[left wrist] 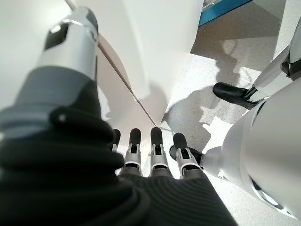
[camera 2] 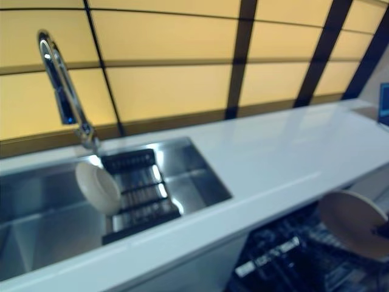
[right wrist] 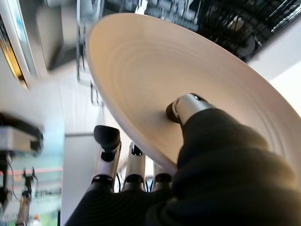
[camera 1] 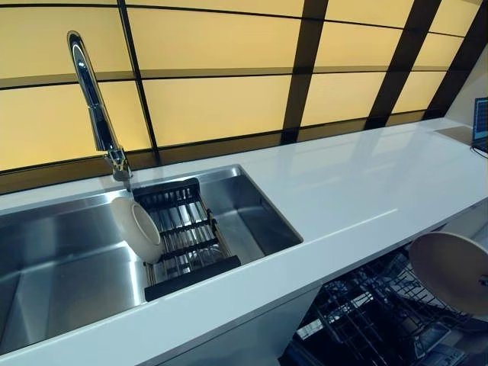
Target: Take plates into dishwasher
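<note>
A plate (right wrist: 188,80) is pinched by the right robot hand (right wrist: 141,174) over the open dishwasher rack (camera 1: 366,313), so it likely needs lowering into a slot next, while another plate (camera 1: 137,229) waits in the sink (camera 1: 61,267)

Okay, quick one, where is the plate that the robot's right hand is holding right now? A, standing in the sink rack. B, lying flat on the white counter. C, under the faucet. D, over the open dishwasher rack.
D: the right hand pinches the held plate over the dark wire dishwasher rack, below the counter edge; a second plate stands in the sink rack.
</note>
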Controlling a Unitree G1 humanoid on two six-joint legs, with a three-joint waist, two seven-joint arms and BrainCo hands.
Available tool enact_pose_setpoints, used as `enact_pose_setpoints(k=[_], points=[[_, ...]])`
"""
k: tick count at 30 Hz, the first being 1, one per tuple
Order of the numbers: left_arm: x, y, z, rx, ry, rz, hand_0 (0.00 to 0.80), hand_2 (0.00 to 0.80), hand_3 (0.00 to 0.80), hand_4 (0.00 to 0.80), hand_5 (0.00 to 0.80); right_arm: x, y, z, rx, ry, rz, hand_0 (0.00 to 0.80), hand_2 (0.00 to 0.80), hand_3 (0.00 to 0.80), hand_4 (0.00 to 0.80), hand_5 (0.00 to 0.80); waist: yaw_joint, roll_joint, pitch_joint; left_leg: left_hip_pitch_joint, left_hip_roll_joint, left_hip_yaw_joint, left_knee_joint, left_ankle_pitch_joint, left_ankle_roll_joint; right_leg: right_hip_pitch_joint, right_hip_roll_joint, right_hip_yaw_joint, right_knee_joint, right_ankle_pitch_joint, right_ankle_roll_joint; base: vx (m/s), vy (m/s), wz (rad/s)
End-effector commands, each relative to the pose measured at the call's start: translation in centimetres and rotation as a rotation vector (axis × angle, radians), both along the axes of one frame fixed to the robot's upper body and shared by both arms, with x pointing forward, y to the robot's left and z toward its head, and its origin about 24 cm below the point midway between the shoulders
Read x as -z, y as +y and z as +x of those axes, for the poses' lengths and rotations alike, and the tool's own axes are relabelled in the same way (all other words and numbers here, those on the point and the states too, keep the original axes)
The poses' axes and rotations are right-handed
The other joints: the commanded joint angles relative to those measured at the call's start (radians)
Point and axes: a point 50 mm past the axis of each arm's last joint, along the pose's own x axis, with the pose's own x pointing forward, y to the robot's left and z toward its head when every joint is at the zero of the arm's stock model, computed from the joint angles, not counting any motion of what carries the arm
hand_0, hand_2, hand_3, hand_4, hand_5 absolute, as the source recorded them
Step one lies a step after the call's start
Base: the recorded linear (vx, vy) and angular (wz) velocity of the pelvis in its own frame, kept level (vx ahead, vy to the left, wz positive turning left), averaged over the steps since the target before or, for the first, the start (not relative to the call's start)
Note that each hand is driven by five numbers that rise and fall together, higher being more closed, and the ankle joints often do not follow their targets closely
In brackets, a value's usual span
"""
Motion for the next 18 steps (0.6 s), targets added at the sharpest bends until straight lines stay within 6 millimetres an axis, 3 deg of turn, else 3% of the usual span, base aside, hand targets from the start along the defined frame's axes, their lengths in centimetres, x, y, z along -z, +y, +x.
enact_pose_setpoints(k=[1,9,18], points=[[-0.5,1.0,2.1,0.011,-0.053,0.046,0.0,0.0,0.0,0.0,0.0,-1.9,0.0,1.0,0.005,-0.121,-0.001,0.8,0.8,0.8,0.8,0.8,0.009,-0.022,-0.017,0.065,-0.002,-0.011,0.004,-0.089,0.019,-0.069,0.008,-0.033,0.002,0.12,0.084,0.0,0.0,0.0],[-0.5,0.8,2.2,0.029,-0.06,0.049,0.0,0.0,0.0,0.0,0.0,2.0,1.5,0.9,-0.001,-0.046,0.058,0.8,0.8,0.8,0.8,0.8,0.019,-0.016,-0.012,0.066,-0.004,-0.018,0.004,-0.089,0.021,-0.064,0.005,-0.046,0.002,0.118,0.084,0.0,0.0,0.0],[-0.6,0.5,2.5,0.038,-0.076,0.044,0.0,0.0,0.0,0.0,0.0,4.9,2.7,1.1,0.043,-0.062,0.032,0.8,0.8,0.8,0.8,0.8,0.042,-0.004,-0.003,0.06,-0.011,-0.041,0.004,-0.088,0.023,-0.059,0.0,-0.061,0.002,0.116,0.085,0.0,0.0,0.0]])
